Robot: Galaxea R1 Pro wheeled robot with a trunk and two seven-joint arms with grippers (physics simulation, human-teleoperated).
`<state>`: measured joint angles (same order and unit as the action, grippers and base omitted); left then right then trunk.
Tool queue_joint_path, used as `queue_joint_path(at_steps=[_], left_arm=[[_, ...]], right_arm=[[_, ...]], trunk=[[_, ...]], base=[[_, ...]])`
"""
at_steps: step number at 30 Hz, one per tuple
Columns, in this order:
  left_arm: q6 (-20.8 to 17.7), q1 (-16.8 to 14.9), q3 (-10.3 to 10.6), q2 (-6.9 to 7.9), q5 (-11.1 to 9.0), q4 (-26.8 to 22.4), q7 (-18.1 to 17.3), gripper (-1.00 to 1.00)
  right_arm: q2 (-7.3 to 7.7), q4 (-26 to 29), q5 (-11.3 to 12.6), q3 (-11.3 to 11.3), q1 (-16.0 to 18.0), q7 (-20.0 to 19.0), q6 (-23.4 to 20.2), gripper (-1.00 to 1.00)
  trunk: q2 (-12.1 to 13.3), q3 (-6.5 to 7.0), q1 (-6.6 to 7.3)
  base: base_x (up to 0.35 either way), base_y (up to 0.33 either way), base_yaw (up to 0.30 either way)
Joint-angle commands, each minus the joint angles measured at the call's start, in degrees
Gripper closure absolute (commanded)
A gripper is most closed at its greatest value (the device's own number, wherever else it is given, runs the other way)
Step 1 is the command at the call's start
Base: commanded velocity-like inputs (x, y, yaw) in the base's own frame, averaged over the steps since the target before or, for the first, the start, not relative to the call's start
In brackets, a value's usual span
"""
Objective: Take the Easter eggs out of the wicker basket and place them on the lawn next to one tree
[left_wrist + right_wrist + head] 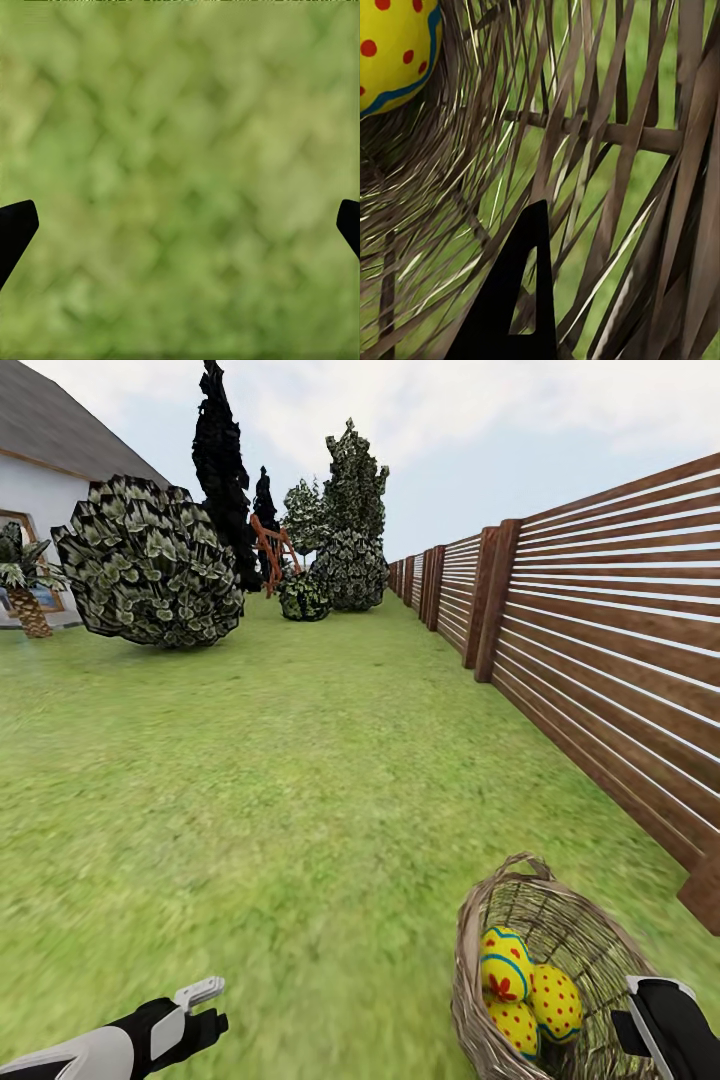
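The right pincer (665, 1025) sits at the near rim of the wicker basket (500, 1020), its black and white body reaching over the weave. In the right wrist view one black finger (506, 300) stands against the inside of the basket wall; its partner is out of sight, so I cannot tell how wide that pincer is set or whether it grips anything. Past the finger, the woven strands let green grass show through, and a yellow Easter egg with red dots and a blue band (394, 52) lies close by.

From the head view, all three Easter eggs rest together in the basket: one with a red flower and blue bands (505, 963) on top, a red-dotted one (556, 1000) just beside it, and a third (515, 1025) below, touching both. The basket is seen against the lawn (280, 810) at the right pincer, near the brown slatted fence (600, 620) that runs along the right.

The left pincer (205, 1010) hangs low over bare grass, well apart from the basket. In the left wrist view its two black fingertips (15, 229) stand far apart at the edges, wide and empty, with blurred grass between.

Farther off across the lawn are a round leafy bush (150, 565), a small palm (25, 595) by the white house (40, 490), a near-black tree (222, 460), a wooden play tower (272, 550) and tall green leaf clumps (352, 520).
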<state>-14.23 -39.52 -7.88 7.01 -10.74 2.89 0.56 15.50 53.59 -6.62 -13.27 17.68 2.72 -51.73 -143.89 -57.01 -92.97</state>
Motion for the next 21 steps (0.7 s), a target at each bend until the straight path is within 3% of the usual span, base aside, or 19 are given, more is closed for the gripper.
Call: queue_joint_path(at_steps=[1, 13, 21], left_arm=[[-0.1, 0.0, -0.4, 0.02, -0.2, 0.1, 0.1, -1.00], [-0.1, -0.1, -0.4, -0.03, -0.2, 0.1, 0.1, -1.00], [-0.1, 0.0, -0.4, 0.02, -0.2, 0.1, 0.1, -1.00]], right_arm=[[-0.03, -0.2, 0.5, 0.0, 0.0, -0.2, -0.2, 1.00], [-0.12, -0.2, 0.4, 0.1, 0.0, -0.2, -0.2, 1.00], [-1.67, -0.2, -0.1, 0.1, 0.0, -0.1, -0.1, 1.00]], trunk=[[0.0, -0.06, 0.01], [0.0, -0.06, 0.01], [0.1, 1.71, 0.21]], base=[[0.000, 0.000, 0.000], [0.000, 0.000, 0.000], [0.000, 0.000, 0.000]])
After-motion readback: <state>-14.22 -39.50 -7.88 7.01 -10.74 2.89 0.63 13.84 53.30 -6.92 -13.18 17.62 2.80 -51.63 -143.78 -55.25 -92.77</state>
